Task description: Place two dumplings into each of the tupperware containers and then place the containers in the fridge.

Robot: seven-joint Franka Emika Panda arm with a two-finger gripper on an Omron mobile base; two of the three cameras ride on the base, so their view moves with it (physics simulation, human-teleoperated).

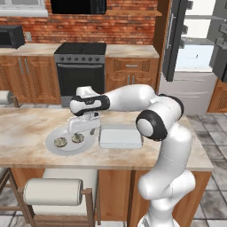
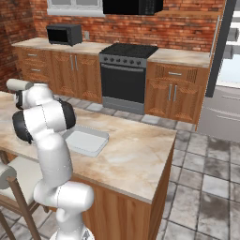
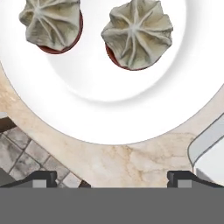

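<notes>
Round white plate (image 1: 53,148) on the island counter (image 1: 26,128), two dumplings (image 3: 137,34) resting on it, gripper (image 1: 82,129) spread wide and empty just above them, pale tupperware container (image 1: 120,136) just beside the plate, fridge (image 1: 195,57) open well beyond it

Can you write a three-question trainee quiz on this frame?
1. True or false: the tool is open above the round plate.
2. How many dumplings lie on that plate: A one, B two, C four?
3. Fill in: the tupperware container beside the plate holds ____ dumplings.

Key: 1 true. 2 B; the left dumpling and the right dumpling show in the hand view. 3 no.
</notes>
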